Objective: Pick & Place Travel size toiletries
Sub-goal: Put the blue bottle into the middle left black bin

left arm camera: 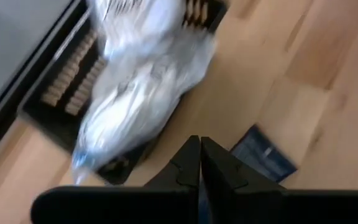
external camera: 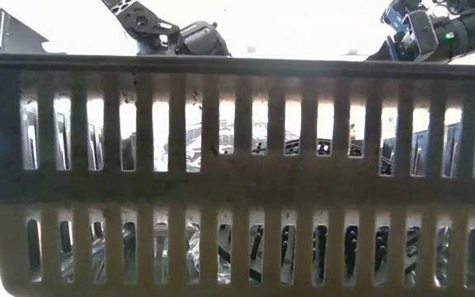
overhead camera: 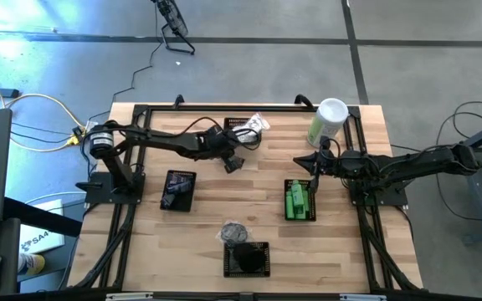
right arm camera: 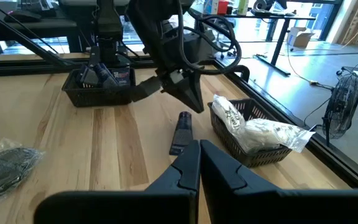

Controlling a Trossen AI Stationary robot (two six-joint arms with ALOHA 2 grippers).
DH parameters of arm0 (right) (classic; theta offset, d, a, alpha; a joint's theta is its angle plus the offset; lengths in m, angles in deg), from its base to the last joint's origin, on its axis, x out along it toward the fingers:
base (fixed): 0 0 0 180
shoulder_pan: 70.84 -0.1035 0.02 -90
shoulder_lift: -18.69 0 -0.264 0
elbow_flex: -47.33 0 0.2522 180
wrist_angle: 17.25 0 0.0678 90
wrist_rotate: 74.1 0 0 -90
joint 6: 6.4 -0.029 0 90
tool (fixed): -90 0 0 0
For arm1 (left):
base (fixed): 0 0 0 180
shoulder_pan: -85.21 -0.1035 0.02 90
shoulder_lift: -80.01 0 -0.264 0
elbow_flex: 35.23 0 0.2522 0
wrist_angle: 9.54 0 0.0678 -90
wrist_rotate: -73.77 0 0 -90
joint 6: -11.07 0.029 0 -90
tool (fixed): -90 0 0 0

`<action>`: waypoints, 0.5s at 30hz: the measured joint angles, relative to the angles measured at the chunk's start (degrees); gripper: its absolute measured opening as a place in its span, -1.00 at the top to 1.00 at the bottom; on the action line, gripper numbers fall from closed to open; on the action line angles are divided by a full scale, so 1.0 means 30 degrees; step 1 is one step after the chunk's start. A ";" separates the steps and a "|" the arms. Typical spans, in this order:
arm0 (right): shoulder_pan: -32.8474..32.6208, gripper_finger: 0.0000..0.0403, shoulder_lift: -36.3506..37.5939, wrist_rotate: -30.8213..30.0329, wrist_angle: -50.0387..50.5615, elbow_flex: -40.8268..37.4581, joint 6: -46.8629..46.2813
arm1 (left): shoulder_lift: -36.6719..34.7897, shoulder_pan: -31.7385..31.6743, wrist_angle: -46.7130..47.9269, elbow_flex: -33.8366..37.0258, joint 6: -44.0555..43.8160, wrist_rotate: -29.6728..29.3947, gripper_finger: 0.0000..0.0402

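High view: left gripper [overhead camera: 234,164] shut, empty, just short of far basket [overhead camera: 239,128] with white packets [overhead camera: 256,124]. Right gripper [overhead camera: 313,170] shut, empty, above basket holding green bottles [overhead camera: 296,201]. Black tubes [overhead camera: 175,189] in left basket. Dark round bits [overhead camera: 233,232] loose on table [overhead camera: 207,209]

Low view: near basket wall [external camera: 237,177] fills picture, dark things inside hard to tell

Left wrist view: fingers [left arm camera: 191,167] together, packets ahead, small dark tube [left arm camera: 263,155] flat on wood

Right wrist view: fingers [right arm camera: 188,167] together, same tube [right arm camera: 181,132] lies beside packet basket, under left gripper
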 joint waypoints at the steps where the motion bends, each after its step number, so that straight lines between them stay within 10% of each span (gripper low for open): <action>1: 0.0000 0.98 0.0000 0.0000 -0.0006 0.0000 0.0000 | 0.0009 0.0002 0.0363 0.0009 -0.0282 -0.0135 0.95; 15: -0.0004 0.98 0.0000 0.0000 -0.0014 0.0000 0.0000 | 0.0146 0.0495 0.0558 0.1669 -0.2216 -0.2611 1.00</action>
